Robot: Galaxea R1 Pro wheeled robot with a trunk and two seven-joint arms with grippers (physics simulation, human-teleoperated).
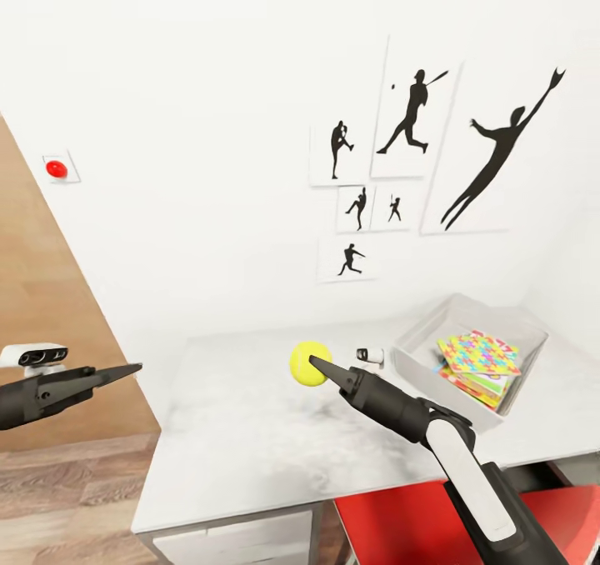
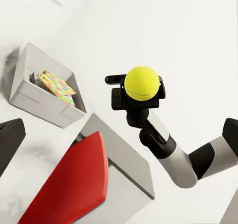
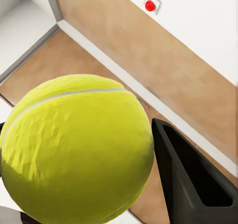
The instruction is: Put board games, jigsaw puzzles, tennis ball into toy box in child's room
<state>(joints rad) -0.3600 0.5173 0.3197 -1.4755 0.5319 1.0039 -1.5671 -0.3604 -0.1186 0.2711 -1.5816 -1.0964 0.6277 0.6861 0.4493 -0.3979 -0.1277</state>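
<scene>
The yellow tennis ball (image 1: 309, 363) hangs a little above the pale grey table (image 1: 250, 440), with my right gripper (image 1: 314, 365) shut on it. The left wrist view shows the ball (image 2: 142, 83) clamped between that gripper's dark fingers (image 2: 117, 97). Up close, the ball (image 3: 74, 149) sits against one black finger (image 3: 191, 179). To the ball's right, the toy box (image 1: 414, 363) stands on the table with a jigsaw puzzle (image 1: 479, 352) lying on top of a stack of flat toys. The box (image 2: 39, 102) and puzzle (image 2: 57, 84) also appear from the left wrist. My left gripper (image 1: 125, 372) is open and empty, left of the table's edge.
The small white camera on my right gripper shows between the ball and the toy box. A red chair (image 1: 433, 515) is tucked under the table's near right side. Wood floor (image 1: 67, 498) lies to the left. Black silhouette posters (image 1: 412, 123) hang on the wall behind.
</scene>
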